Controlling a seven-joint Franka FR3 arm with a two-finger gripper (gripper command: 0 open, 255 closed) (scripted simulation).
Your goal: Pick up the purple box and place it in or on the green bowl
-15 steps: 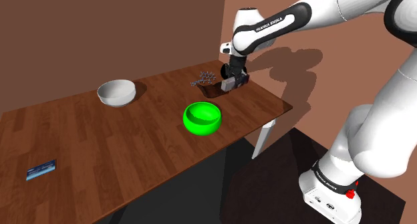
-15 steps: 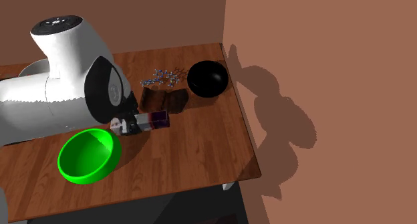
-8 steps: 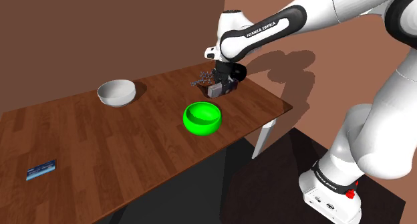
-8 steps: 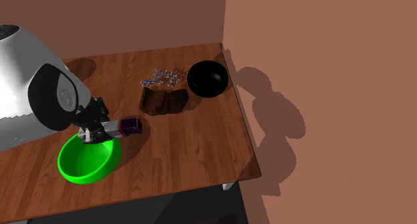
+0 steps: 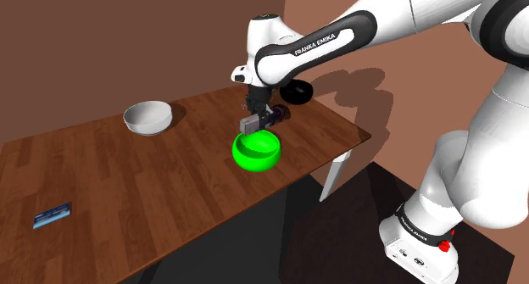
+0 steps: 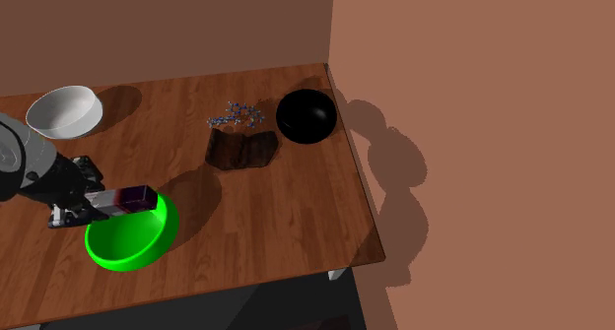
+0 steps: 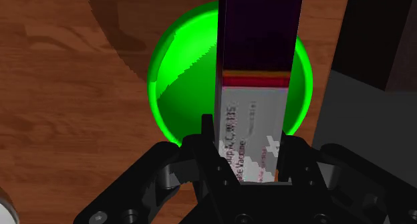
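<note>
The black fingers [image 7: 208, 141] grip the pale end of the long purple-and-white box [image 7: 257, 42] above the glossy green bowl [image 7: 175, 82]. It looks light and rigid, though end-held it may pivot.

White bowl [image 6: 64, 111], black bowl [image 6: 307, 115], brown block [image 6: 239, 150] on wooden table [image 6: 286, 220]

The box [image 6: 138, 196] hangs above the bowl [image 6: 126, 260] on the table [image 6: 281, 220].

The claw [image 5: 257, 119] apparently grips the purple box [image 5: 278, 114] above the green bowl [image 5: 257, 152].
</note>
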